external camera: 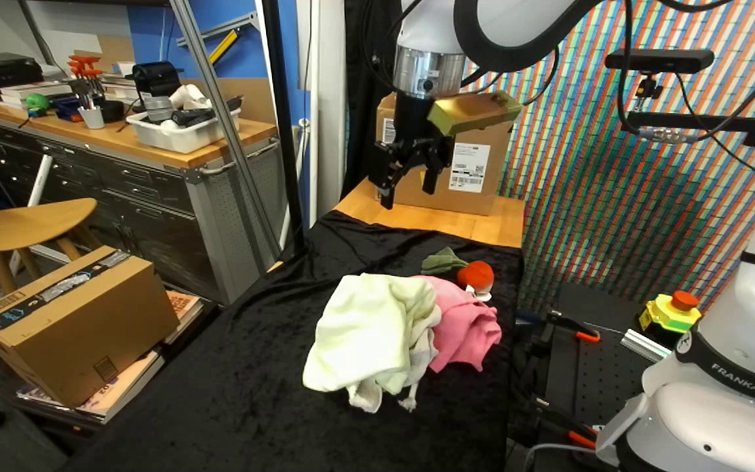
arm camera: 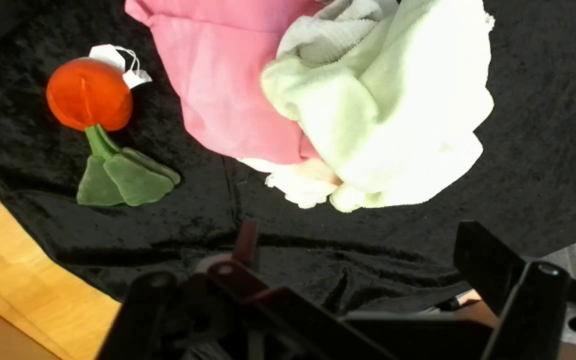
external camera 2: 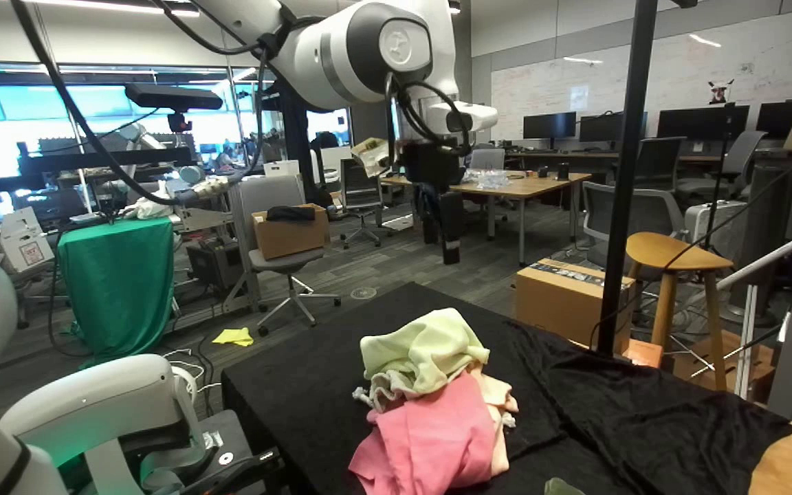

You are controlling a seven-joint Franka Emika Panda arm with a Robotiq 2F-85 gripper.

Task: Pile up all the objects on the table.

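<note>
A pale green cloth (external camera: 367, 328) lies crumpled on a pink cloth (external camera: 463, 321), and both show in the wrist view, green (arm camera: 408, 110) and pink (arm camera: 228, 90). A greyish cloth (arm camera: 338, 37) shows from under the green one. A peach cloth (external camera 2: 496, 399) shows beneath the pink in an exterior view. A red plush vegetable (arm camera: 89, 94) with green leaves (arm camera: 138, 180) lies apart, beside the pink cloth. In an exterior view only a leaf tip (external camera 2: 561, 488) shows at the bottom edge. My gripper (external camera: 409, 191) is open and empty, high above the table's far end; its fingers (arm camera: 358, 232) are wide apart.
A black velvet cover (external camera: 253, 393) drapes the table, with bare wood (external camera: 469, 226) at one end. A cardboard box (external camera: 482, 170) stands on that wood behind the gripper. A black upright post (external camera 2: 619, 206) rises beside the table. A yellow-and-red emergency stop (external camera: 672, 311) sits near the robot base.
</note>
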